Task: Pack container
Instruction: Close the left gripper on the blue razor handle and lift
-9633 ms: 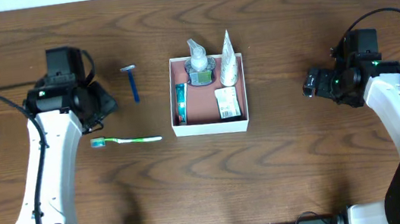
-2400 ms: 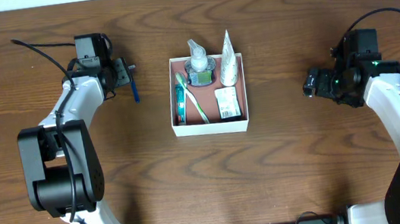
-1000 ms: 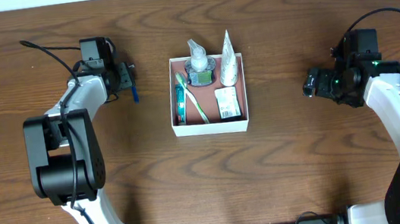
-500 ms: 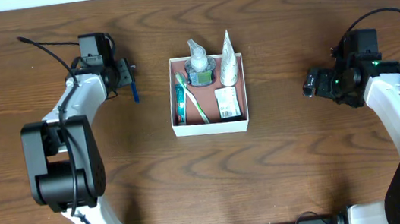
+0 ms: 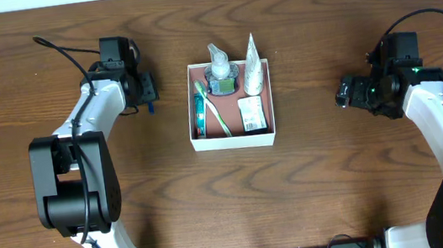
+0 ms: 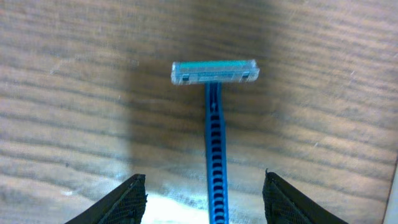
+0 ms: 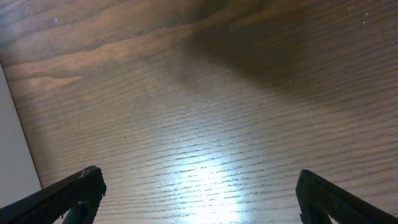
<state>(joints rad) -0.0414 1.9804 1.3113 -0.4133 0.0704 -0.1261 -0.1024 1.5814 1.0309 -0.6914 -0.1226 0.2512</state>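
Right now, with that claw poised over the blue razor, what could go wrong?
1. The razor lies flat on the table, its thin handle between the open fingers of the left gripper. They might close above it, or let it twist and slip out.
2. The container already holds a toothbrush, a bottle and a tube, so the razor may end up resting on them or sticking over the rim.

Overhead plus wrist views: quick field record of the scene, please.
container: holds toothbrush, tube, bottle, packet
razor: flat on table, left of container, outside it
left hand: open, fingers either side of razor handle, not touching
right hand: open, above table, holding nothing
left to pack: razor
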